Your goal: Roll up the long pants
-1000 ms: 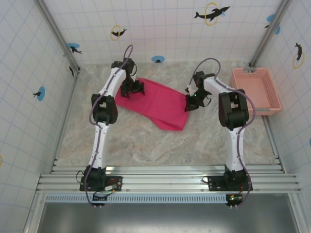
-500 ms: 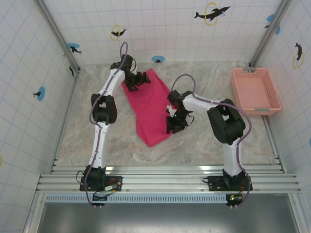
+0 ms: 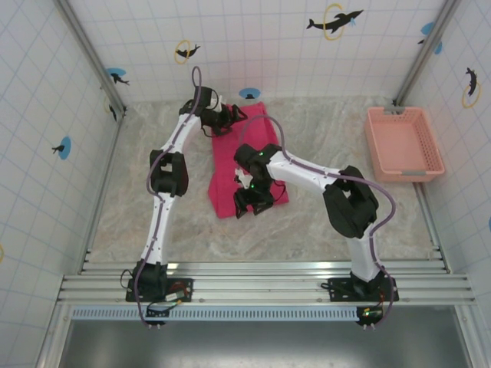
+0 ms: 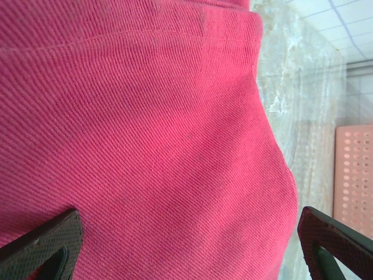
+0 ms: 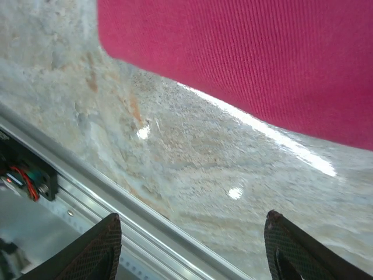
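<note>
Bright magenta long pants lie as a narrow strip on the marble table, left of centre. The left hand is spread wide over the far end, and the right hand is partly open at the near edge. A good roll probably starts by pinching one end squarely and turning it tight, with the edges aligned.

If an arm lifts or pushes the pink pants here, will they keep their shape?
Probably not: the long pants lie flat and limp, so they would likely droop when lifted. Their ribbed weave suggests decent grip rather than slipperiness. Pushed across the glossy table, they may bunch up rather than slide whole.
</note>
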